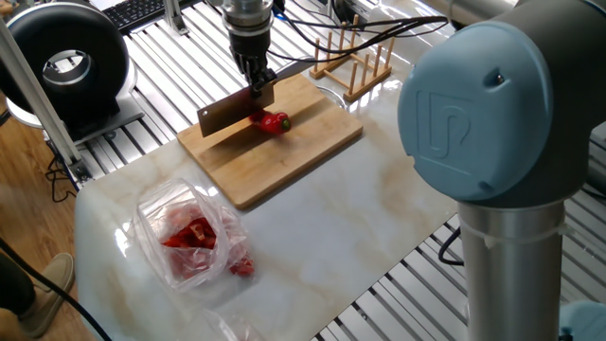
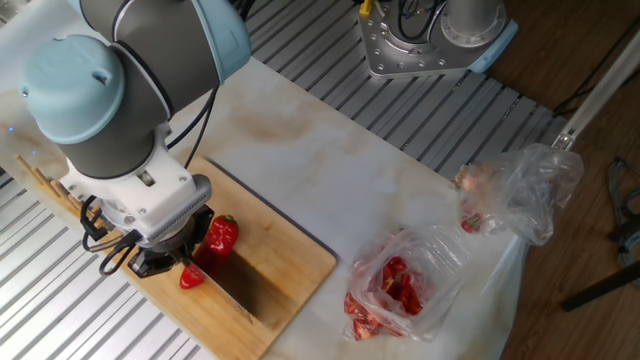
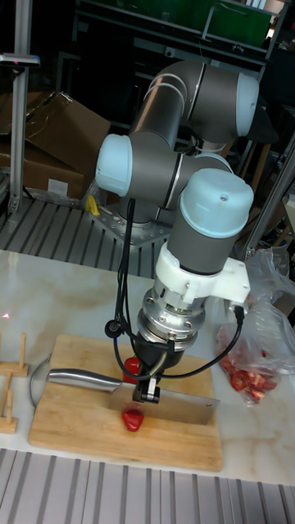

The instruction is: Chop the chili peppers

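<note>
Tall fixed view gives the clearest read: the gripper (image 3: 152, 385) is clamped on the spine of a cleaver (image 3: 176, 407), blade edge down over the cutting board (image 3: 90, 430). One red end (image 3: 132, 419) lies on the near side of the blade, and the rest of the chili (image 3: 131, 366) sits on the far side by the handle, so the chili pepper runs across the blade, not along it. From the other fixed view, the plump larger part (image 2: 221, 235) lies just beside the gripper (image 2: 165, 262), the small end (image 2: 191, 277) just under it. My count: one whole chili, one cleaver, one board, one arm. Off the board, well apart, lies a plastic bag (image 1: 186, 237) with red bits. Whether the edge touches the board, I can't tell.
</note>
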Robot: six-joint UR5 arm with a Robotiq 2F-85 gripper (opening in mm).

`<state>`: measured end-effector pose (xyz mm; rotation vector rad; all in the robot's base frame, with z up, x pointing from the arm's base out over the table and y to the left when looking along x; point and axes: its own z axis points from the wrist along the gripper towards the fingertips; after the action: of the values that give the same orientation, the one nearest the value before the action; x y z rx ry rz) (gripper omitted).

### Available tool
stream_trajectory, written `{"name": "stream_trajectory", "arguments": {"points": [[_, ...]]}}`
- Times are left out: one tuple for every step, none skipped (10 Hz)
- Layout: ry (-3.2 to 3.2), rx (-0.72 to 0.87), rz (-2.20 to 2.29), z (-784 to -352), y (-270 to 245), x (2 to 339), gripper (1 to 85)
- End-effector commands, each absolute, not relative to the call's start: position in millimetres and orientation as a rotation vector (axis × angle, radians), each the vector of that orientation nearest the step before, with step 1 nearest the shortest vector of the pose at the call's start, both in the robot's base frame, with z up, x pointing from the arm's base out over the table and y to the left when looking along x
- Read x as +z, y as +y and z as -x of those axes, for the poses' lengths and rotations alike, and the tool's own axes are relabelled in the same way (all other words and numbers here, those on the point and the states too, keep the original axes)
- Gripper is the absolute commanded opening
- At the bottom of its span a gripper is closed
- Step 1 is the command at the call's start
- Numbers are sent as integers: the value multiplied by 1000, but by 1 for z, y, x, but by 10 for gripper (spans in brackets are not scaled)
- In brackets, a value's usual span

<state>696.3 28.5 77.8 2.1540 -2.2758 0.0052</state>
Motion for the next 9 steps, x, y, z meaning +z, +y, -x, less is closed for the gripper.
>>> {"name": "stream_trajectory", "arguments": {"points": [[-2281, 9, -2153, -697, 26, 79, 13], [-2280, 14, -2153, -698, 25, 80, 13], [-2276, 26, -2152, -699, 22, 80, 13], [-2271, 44, -2148, -700, 19, 80, 13], [-2268, 54, -2145, -700, 17, 80, 13], [-2271, 57, -2145, -701, 17, 79, 13], [-2278, 61, -2141, -700, 17, 77, 13], [-2291, 57, -2134, -697, 19, 73, 13], [-2286, 64, -2133, -696, 19, 72, 13]]}}
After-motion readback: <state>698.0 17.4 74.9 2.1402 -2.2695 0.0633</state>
